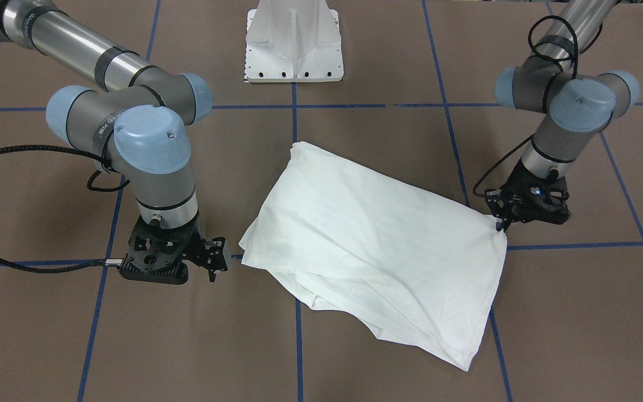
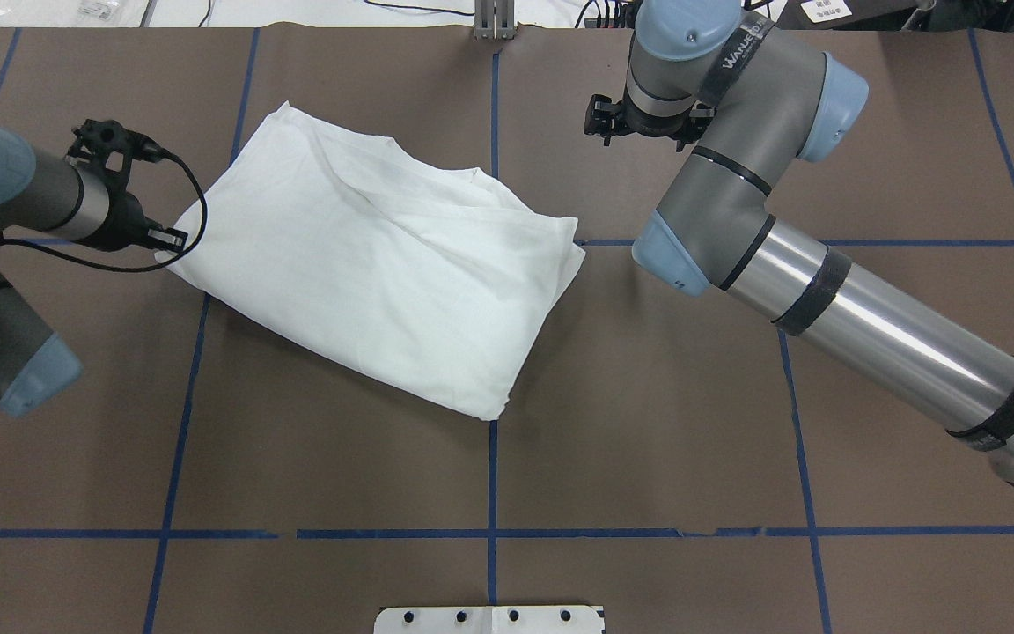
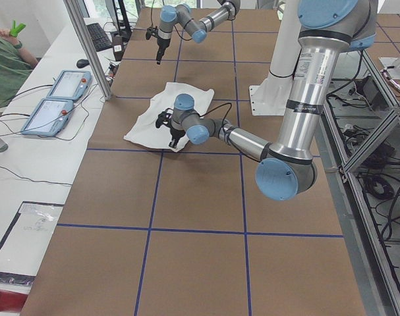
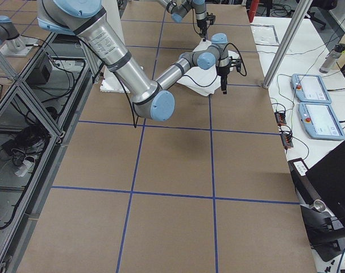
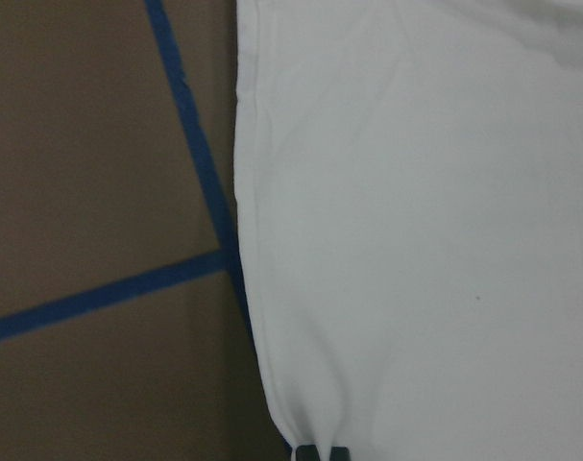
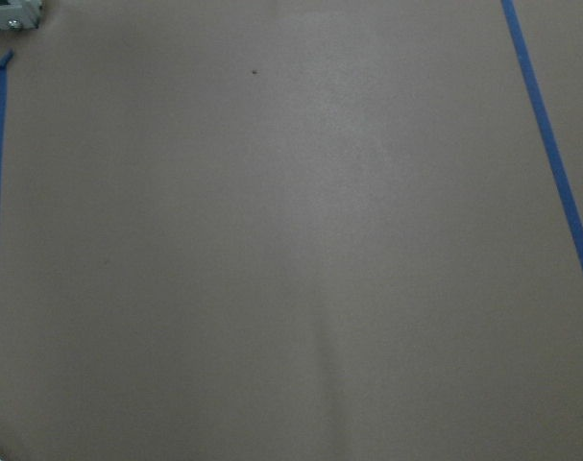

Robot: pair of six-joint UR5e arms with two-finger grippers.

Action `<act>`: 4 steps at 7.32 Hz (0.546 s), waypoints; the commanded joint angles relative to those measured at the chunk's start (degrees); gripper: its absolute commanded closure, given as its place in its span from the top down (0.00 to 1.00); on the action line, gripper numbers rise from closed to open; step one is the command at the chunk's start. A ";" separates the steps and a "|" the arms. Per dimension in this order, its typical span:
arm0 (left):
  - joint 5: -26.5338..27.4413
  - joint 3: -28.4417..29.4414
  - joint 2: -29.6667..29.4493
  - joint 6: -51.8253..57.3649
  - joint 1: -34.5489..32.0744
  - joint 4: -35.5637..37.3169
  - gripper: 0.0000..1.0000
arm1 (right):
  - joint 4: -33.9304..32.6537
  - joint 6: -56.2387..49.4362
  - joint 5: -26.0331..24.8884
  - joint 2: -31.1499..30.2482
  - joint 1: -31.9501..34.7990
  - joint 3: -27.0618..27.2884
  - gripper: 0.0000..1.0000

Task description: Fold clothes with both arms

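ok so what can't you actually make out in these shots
- Shirt: everything folded inside, covered by its top layer in all views.
- Right gripper: jaw gap, side-on in front view, absent from its wrist view.
- Left gripper: its grip, fingertips cut by left wrist view's bottom edge, wrist-covered overhead.

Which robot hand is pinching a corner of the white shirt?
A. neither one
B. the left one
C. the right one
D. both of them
B: the left gripper has a corner of the white shirt bunched between its fingertips, while the right gripper sits just off the shirt's opposite edge, above the bare table.
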 commanded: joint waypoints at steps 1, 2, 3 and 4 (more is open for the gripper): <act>0.13 18.08 -13.63 4.64 -5.46 0.00 0.00 | 0.05 1.55 -0.04 0.42 -1.63 0.79 1.00; 0.13 21.99 -17.09 4.57 -5.65 -0.52 0.00 | 0.31 3.82 -0.04 0.86 -2.25 0.79 1.00; -0.39 21.24 -16.78 4.48 -6.00 -1.66 0.96 | 1.96 8.72 -0.13 1.04 -3.65 0.62 1.00; -0.48 19.49 -16.43 3.70 -6.26 -2.11 1.00 | 2.68 15.12 -0.31 1.74 -6.10 -0.08 1.00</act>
